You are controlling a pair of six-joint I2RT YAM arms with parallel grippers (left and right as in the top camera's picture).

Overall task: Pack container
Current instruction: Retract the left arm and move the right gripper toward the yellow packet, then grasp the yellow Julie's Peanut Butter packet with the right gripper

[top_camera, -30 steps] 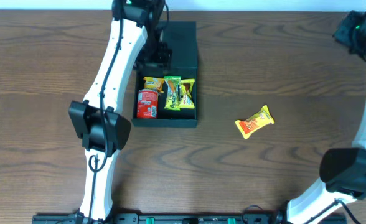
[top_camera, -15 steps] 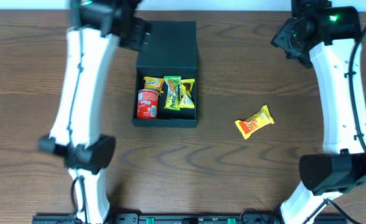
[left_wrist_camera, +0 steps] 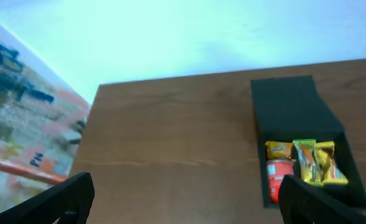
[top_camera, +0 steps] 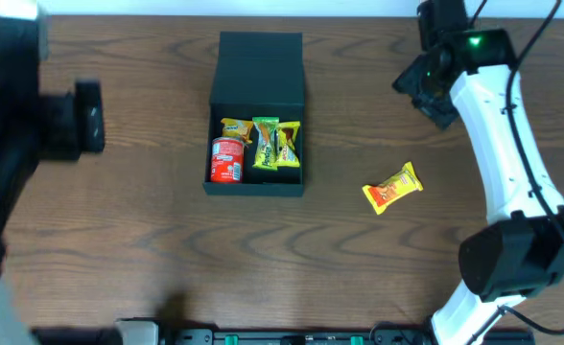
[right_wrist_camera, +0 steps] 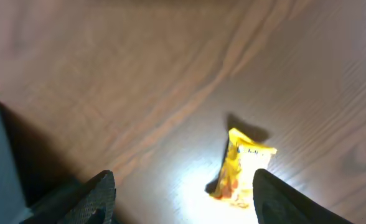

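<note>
A brown wooden table [top_camera: 340, 259] with long, wavy grain fills nearly every view. Ahead of the left pincer [left_wrist_camera: 189, 208], past the table's far edge, stands a plain pale wall [left_wrist_camera: 189, 31], bluish-white and evenly lit. Off to that pincer's left, beyond the table's side edge, lies a blurred surface [left_wrist_camera: 21, 130] of orange, beige and dark patches; what it is cannot be told. Just ahead of the right pincer [right_wrist_camera: 186, 202] a bright glare [right_wrist_camera: 177, 177] whitens the wood. Well behind that pincer, a black rail [top_camera: 311, 337] runs along the table's near edge.
</note>
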